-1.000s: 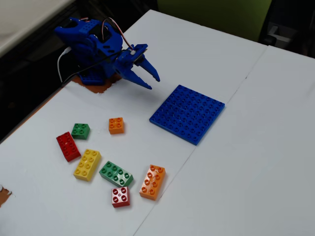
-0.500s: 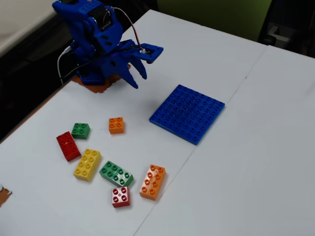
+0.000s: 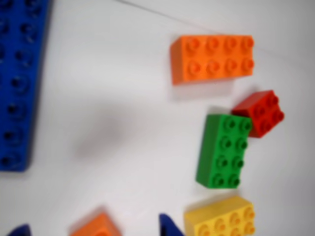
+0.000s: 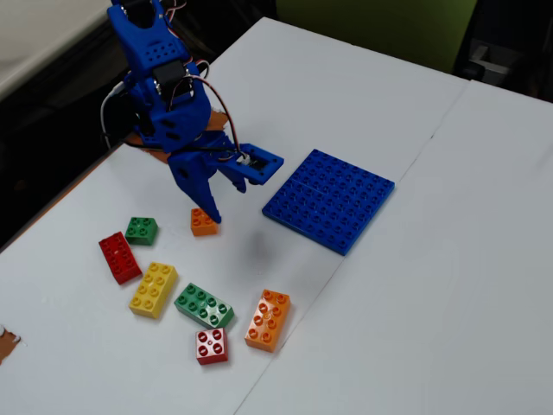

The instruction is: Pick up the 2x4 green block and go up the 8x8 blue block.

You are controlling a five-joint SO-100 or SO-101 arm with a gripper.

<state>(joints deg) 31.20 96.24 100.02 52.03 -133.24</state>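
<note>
The white table is the biggest thing here. On it lies the 8x8 blue block, flat, on the right side in the fixed view. Nothing sits on top of it.

My blue arm stands far and left in that view. My pincer hangs low, between the blue plate and a small orange brick just beside my tip. My fingers look parted and I hold nothing.

Closer to the front of the table are the long bricks. The 2x4 green block lies flat on the table, well apart from my pincer. A yellow brick is on its left and a long orange brick is on its right. A long red brick lies farther left.

Then the small ones. A little red brick touches the green block's corner. A little green brick sits near the long red one.

So I think the job has hardly started. I must first reach the green block, grab it, lift it, and carry it to the blue plate.
</note>
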